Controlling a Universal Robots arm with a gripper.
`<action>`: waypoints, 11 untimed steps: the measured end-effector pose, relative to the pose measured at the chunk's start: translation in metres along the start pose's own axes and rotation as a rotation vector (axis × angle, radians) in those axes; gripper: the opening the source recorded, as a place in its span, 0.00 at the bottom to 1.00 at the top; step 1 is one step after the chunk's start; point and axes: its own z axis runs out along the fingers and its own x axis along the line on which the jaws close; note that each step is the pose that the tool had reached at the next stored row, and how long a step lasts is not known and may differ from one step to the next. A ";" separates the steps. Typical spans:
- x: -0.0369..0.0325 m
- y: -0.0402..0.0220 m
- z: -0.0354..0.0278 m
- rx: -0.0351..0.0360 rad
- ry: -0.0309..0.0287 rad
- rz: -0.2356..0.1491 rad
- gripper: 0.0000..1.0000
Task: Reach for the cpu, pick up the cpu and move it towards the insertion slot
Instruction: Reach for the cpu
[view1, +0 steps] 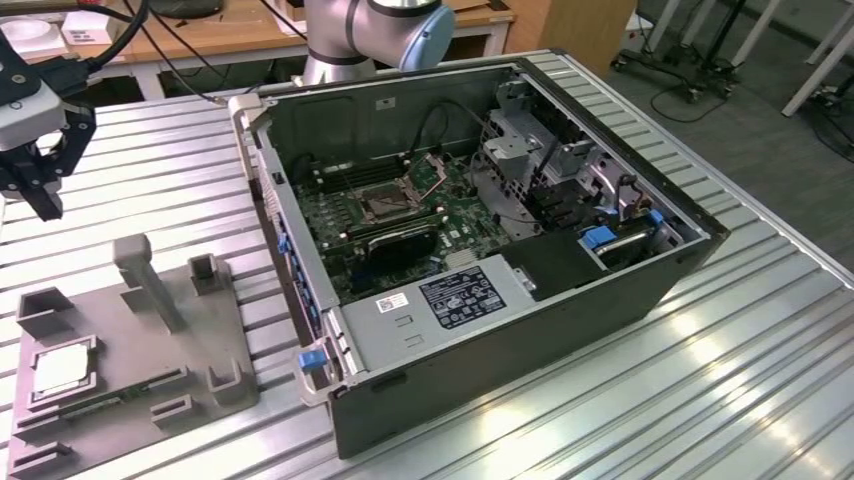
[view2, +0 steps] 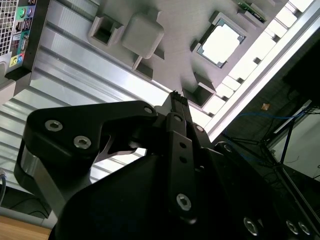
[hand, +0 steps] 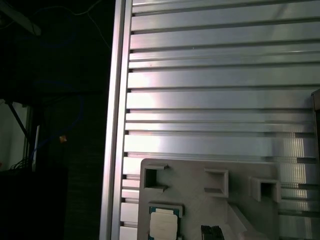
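The cpu (view1: 62, 371) lies flat, pale metal face up, in a recess of the grey fixture plate (view1: 134, 345) at the exterior view's lower left. Both wrist views look onto it from a distance, cpu (view2: 221, 44) and cpu (hand: 163, 223). My gripper (view1: 47, 205) hangs shut and empty above the ribbed table, well behind the fixture and apart from the cpu; its tip also shows in both wrist views, gripper (view2: 176, 97) and gripper (hand: 211, 231). The insertion slot (view1: 387, 205) sits on the green motherboard inside the open computer case (view1: 534, 300), far from the gripper.
The fixture carries upright grey posts (view1: 150, 280) and small blocks around the cpu. A green memory stick (view1: 114, 398) lies along its front. The case's metal wall (view1: 274, 220) stands between fixture and motherboard. The table's edge (hand: 116, 120) drops to dark floor.
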 end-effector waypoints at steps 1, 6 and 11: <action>0.0000 0.0000 0.0000 0.0000 -0.0001 0.000 0.10; 0.0004 0.0000 0.0000 0.0000 0.0000 0.000 0.10; 0.0005 0.0000 0.0000 0.0000 0.0000 0.000 0.10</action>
